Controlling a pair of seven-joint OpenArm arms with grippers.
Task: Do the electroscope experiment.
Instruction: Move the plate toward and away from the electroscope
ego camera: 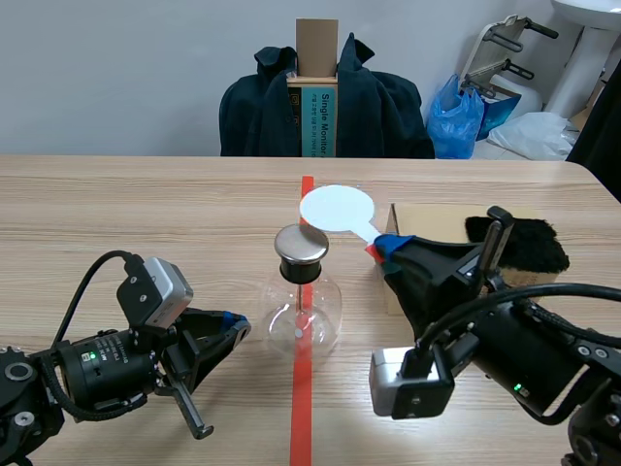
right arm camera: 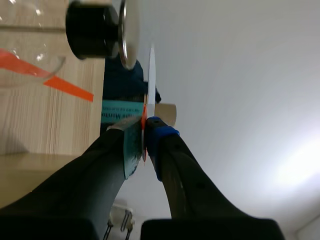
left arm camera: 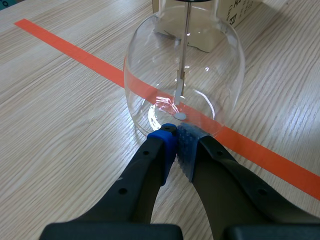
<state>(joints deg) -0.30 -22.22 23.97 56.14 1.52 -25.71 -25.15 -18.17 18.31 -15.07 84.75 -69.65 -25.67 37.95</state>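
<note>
Electroscope flask (ego camera: 304,316) upright mid-table on tape line (ego camera: 302,408); left gripper (ego camera: 236,328) pinched closed, empty, tips just short of glass at 9 o'clock; right gripper (ego camera: 381,248) clamping white paddle (ego camera: 337,208), disc at 1 o'clock of cap (ego camera: 301,246).

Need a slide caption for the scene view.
Right tool holds a white disc paddle close by the electroscope's metal cap; left tool, shut, sits beside the glass flask.
</note>
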